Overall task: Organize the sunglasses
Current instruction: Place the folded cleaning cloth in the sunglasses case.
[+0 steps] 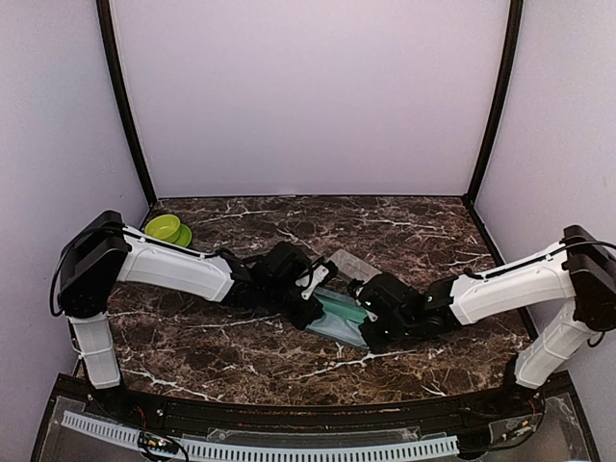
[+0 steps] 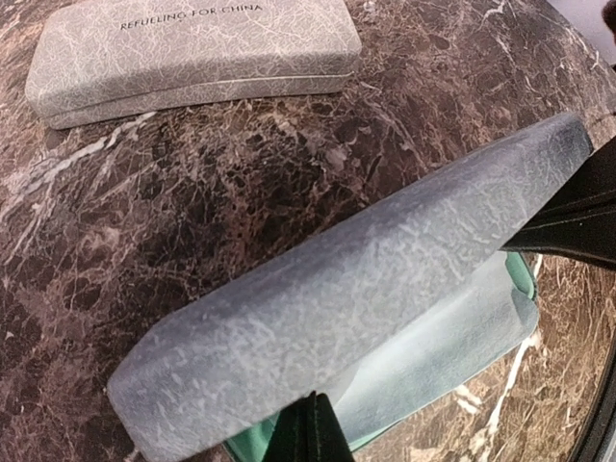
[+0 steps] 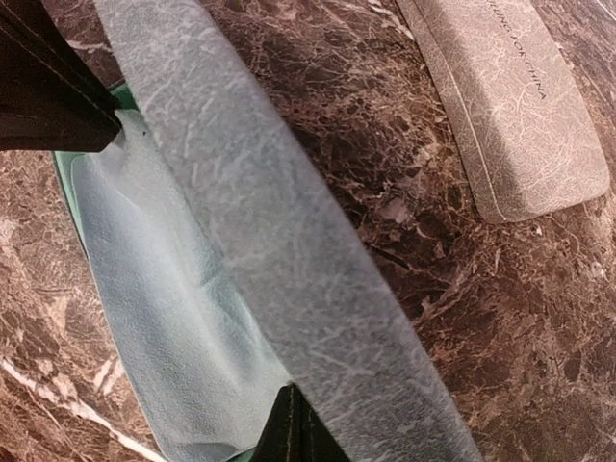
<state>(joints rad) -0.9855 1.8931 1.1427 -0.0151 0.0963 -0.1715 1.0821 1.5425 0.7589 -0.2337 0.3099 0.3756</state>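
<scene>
The dark marble desk (image 1: pixel 241 356) fills the floor of the pale-walled booth. Across it, the left arm (image 1: pixel 173 265) and the right arm (image 1: pixel 510 284) reach inward and meet near the middle.

Between the two end effectors lies an open case (image 1: pixel 339 318), grey outside. Its lid (image 2: pixel 366 289) stands up directly ahead of both wrist cameras, and the teal lining (image 2: pixel 520 274) shows beneath it. A closed case (image 2: pixel 192 48) of the same grey, with printed lettering on top, lies flat on the desk beyond the open one. It is ahead and to the right of the left end effector (image 2: pixel 306 423), and ahead of the right end effector (image 3: pixel 292 423), apart from both.

A pale cloth (image 3: pixel 164 289) lies spread inside the open case, just left of the right end effector's tip. A green bowl (image 1: pixel 164 228) sits well behind the left end effector, near that arm's shoulder.

Both end effectors have their jaws drawn together, narrow, tips at the open case's rim. Whether either pinches the rim or the cloth cannot be told.

The sunglasses cannot be made out in any view; the case interior shows only cloth and lining.
</scene>
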